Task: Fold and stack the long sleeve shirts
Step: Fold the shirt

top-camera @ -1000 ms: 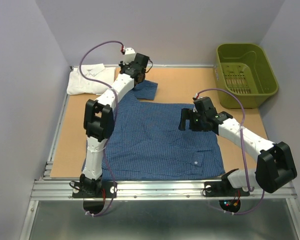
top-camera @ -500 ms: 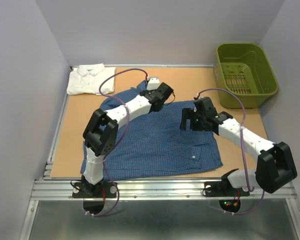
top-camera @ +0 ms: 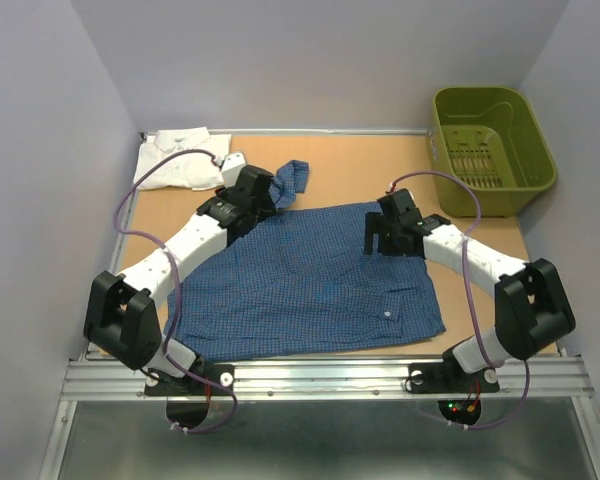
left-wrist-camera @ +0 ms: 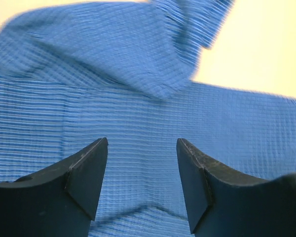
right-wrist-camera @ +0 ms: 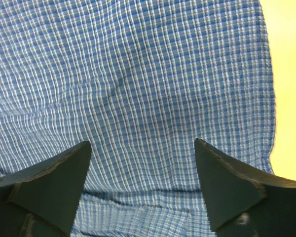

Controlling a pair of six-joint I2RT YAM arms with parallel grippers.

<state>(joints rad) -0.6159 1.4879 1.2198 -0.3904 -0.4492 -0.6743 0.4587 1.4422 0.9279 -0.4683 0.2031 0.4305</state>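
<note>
The dark blue checked long sleeve shirt (top-camera: pixel 310 285) lies spread flat mid-table, with one sleeve end (top-camera: pixel 296 176) bunched at its far edge. A plain white shirt (top-camera: pixel 178 160) sits folded in the far left corner. My left gripper (top-camera: pixel 268 196) hovers over the blue shirt's far left part, open, with only cloth (left-wrist-camera: pixel 138 89) below the jaws (left-wrist-camera: pixel 140 144). My right gripper (top-camera: pixel 376 236) is over the shirt's far right part, open and empty (right-wrist-camera: pixel 142 144); checked fabric (right-wrist-camera: pixel 138 74) fills its view.
An olive-green plastic basket (top-camera: pixel 492 150) stands at the far right corner. Bare tan tabletop (top-camera: pixel 355 165) shows behind the blue shirt and along its right side (right-wrist-camera: pixel 288 74). Grey walls enclose the table on three sides.
My left gripper came from the table's back over the shirt, then drew left while opening; the blue sleeve end now lies loose at the far edge. The right gripper shifted slightly farther back.
</note>
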